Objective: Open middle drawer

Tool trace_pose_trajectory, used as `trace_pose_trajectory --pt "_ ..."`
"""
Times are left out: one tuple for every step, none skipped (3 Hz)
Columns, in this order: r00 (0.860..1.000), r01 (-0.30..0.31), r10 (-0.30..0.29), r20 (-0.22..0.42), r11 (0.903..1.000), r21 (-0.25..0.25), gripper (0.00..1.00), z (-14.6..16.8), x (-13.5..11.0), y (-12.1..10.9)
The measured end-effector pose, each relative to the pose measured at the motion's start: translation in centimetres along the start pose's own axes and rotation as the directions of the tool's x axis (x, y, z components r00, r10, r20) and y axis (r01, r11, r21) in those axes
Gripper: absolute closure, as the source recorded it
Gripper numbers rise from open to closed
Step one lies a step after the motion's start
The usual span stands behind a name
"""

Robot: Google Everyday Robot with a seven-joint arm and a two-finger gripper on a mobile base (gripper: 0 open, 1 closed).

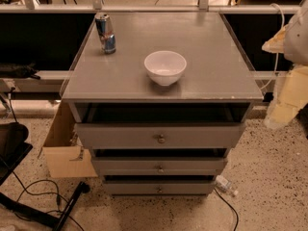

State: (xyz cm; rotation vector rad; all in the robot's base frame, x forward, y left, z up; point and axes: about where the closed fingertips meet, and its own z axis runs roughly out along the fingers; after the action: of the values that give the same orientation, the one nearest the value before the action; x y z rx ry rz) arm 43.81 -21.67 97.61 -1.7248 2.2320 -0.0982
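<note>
The grey cabinet (202, 42) has three drawers stacked in its front. The middle drawer (130, 166) is a low, wide grey front with a small brass knob (160, 169), and a dark gap shows above it. The taller top drawer (120, 135) stands out from the cabinet, showing its dark inside. The slim bottom drawer (130, 188) sits lowest. My gripper (276, 115) is the pale cream shape at the right edge, to the right of the cabinet and higher than the cabinet top. It is apart from all the drawers.
A white bowl (165, 67) and a drink can (105, 32) stand on the cabinet top. A cardboard box (65, 150) leans at the cabinet's left. A plastic bottle (225, 185) lies on the floor at the lower right. Black cables and a stand (67, 208) lie at the lower left.
</note>
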Motion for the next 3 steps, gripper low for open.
trace_pose_trajectory --pt "1.0 0.004 -0.004 -0.001 1.0 0.003 0.0 0.0 -0.1 0.0" --pt "1.0 0.013 -0.013 0.004 0.9994 -0.032 0.0 2.4 -0.2 1.2" --pt "0.998 0.043 -0.04 0.051 0.9967 -0.068 0.0 7.8 -0.5 4.7"
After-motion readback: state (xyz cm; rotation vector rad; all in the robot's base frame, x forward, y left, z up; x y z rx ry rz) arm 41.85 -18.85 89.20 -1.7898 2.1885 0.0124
